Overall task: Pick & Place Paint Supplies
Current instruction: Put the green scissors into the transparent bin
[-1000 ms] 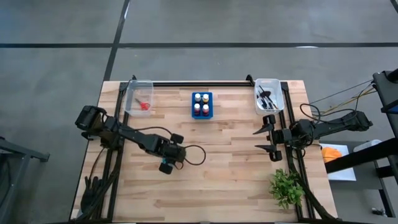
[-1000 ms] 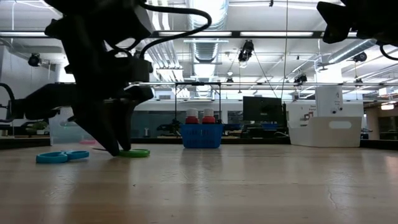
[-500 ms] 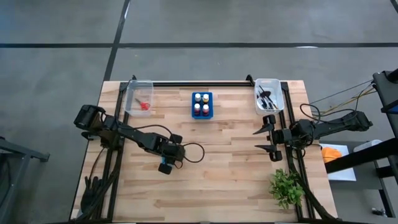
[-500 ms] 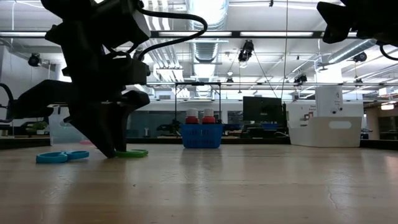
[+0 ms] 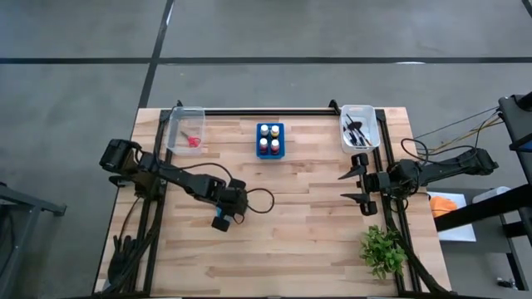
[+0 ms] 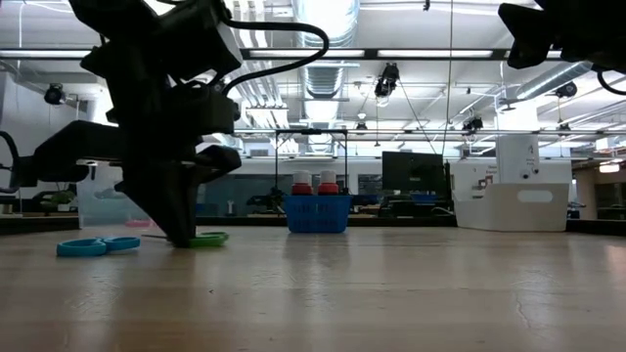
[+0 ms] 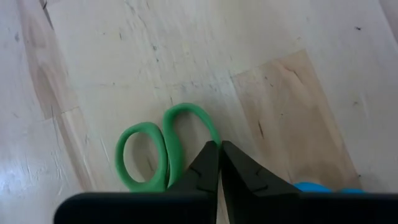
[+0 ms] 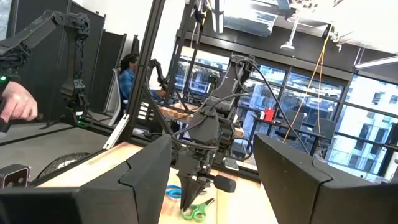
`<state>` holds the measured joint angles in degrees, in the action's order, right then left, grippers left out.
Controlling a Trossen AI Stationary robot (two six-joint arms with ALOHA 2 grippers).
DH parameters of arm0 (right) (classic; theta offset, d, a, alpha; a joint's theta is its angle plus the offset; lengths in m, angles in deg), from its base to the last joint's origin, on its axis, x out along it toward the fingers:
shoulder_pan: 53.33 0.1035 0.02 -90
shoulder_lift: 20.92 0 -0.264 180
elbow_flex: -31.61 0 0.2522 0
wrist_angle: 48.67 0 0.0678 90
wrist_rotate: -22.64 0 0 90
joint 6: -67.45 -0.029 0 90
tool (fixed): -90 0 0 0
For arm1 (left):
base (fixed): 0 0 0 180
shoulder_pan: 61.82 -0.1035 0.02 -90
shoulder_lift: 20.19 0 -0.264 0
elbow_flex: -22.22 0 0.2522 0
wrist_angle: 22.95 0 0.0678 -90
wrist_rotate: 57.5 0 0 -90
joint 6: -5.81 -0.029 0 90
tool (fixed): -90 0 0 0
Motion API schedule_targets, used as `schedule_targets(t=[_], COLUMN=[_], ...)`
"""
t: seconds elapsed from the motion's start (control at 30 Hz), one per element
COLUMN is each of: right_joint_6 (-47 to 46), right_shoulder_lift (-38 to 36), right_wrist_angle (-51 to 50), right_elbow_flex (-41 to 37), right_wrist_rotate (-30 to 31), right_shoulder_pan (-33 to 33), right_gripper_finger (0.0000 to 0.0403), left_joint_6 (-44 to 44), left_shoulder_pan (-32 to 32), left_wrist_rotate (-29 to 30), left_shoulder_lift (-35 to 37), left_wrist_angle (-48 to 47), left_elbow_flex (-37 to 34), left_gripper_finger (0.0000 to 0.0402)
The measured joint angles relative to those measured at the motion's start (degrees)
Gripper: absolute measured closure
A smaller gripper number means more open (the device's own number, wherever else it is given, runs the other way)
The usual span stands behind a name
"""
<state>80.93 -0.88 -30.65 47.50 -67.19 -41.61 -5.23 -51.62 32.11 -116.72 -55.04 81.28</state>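
A wooden bench [image 5: 316, 232] sits on grey floor. Left of centre, the left end effector [image 7: 219, 163] is down at the green scissors [image 7: 155, 149], fingers pinched together beside the handle loop. By the right edge, the right end effector [image 5: 359, 188] hovers, fingers apart, empty.

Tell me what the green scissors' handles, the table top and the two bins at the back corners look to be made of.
Green scissors: handles look like smooth moulded plastic, uniformly green with a soft sheen; the left hand is shut at them.
Table top: pale wood in glued strips, butcher-block style, with visible grain and seams and a slightly glossy finish.
Bins: probably plastic; the left one is clear, the right one opaque white.
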Motion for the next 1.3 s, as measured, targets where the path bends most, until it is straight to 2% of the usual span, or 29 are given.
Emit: schedule_targets(t=[0.63,0.77,1.0,1.17,1.3], right_joint_6=[0.0,0.2,0.1,-1.4,-3.2], right_shoulder_lift=[0.0,0.0,-0.5,-3.3,-5.0], right_wrist_angle=[-0.4,-1.7,-2.0,-13.3,-19.0], right_elbow_flex=[0.0,0.0,0.0,3.7,5.5], right_wrist_rotate=[0.1,2.0,2.9,2.8,2.4], right_shoulder_pan=[0.0,0.0,0.0,0.0,0.0], right_gripper_finger=[0.0177,0.0177,0.0177,0.0177,0.0177], left_joint_6=[-2.5,-2.0,0.4,1.9,2.8], left_shoulder_pan=[-0.2,-0.2,0.6,1.0,1.1], left_wrist_rotate=[2.5,3.0,6.6,7.4,11.6], left_shoulder_lift=[0.0,0.5,2.4,3.4,5.2], left_wrist_angle=[0.4,0.0,-3.8,-4.9,-5.9], left_elbow_flex=[0.1,0.0,0.3,0.2,0.2], left_gripper_finger=[0.0400,0.0401,0.0401,0.0401,0.0401])
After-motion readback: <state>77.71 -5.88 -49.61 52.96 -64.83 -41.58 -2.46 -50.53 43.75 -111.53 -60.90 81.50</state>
